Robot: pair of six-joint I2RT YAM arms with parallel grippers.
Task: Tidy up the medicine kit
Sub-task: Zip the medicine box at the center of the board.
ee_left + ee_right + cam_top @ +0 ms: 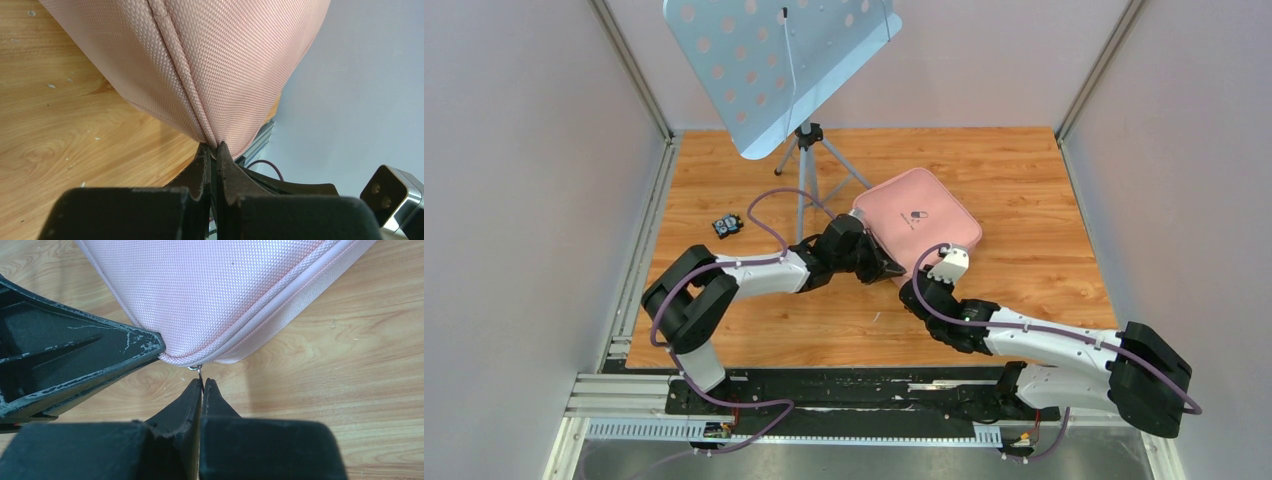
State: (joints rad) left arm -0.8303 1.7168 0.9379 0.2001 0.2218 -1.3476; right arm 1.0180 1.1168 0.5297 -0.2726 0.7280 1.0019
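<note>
The pink medicine kit (919,222) lies zipped shut on the wooden table, lid and dark pill logo facing up. My left gripper (888,270) is at its near corner and is shut on the case's seam edge (212,144). The pink fabric (210,60) fills the upper middle of the left wrist view. My right gripper (911,287) is just in front of the same corner. In the right wrist view it (202,382) is shut on the thin metal zip pull (199,371) that hangs from the kit (210,290). A left finger (100,357) touches the corner beside it.
A music stand with a perforated pale blue plate (774,60) stands on a tripod (807,150) at the back left. A small black object (727,225) lies on the table left of the tripod. Grey walls close in both sides.
</note>
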